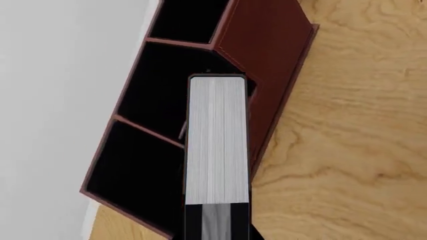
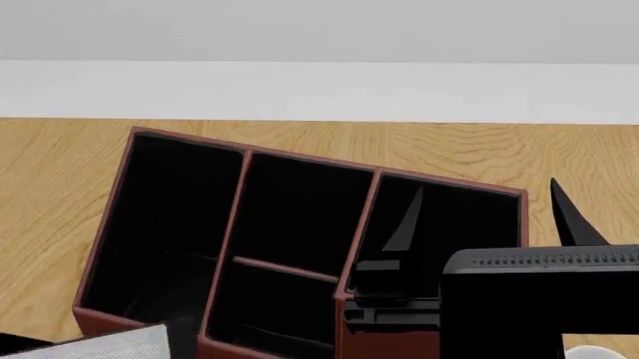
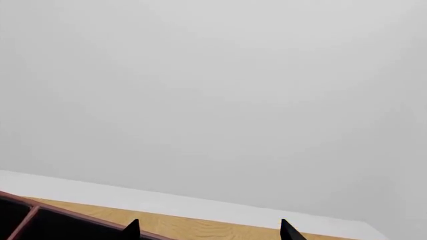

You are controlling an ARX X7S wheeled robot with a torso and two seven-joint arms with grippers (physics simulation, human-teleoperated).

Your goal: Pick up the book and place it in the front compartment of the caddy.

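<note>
The book (image 1: 217,140), with black covers and white page edges, sticks out from my left gripper (image 1: 217,234), which is shut on it. In the left wrist view it hangs over the caddy (image 1: 267,45), across a middle section and one long wall. The head view shows only a strip of its page edges (image 2: 110,342), at the near left corner of the red-brown caddy (image 2: 384,340). My right gripper (image 2: 487,217) is open above the caddy's right section, one fingertip (image 2: 571,217) outside the wall. In the right wrist view the right gripper (image 3: 208,232) holds nothing.
The caddy stands angled on a wooden table (image 2: 50,187), whose far edge meets a white surface (image 2: 319,90). My right arm's black body (image 2: 529,299) covers the caddy's near right corner. A white sliver (image 2: 599,351) shows at the bottom right.
</note>
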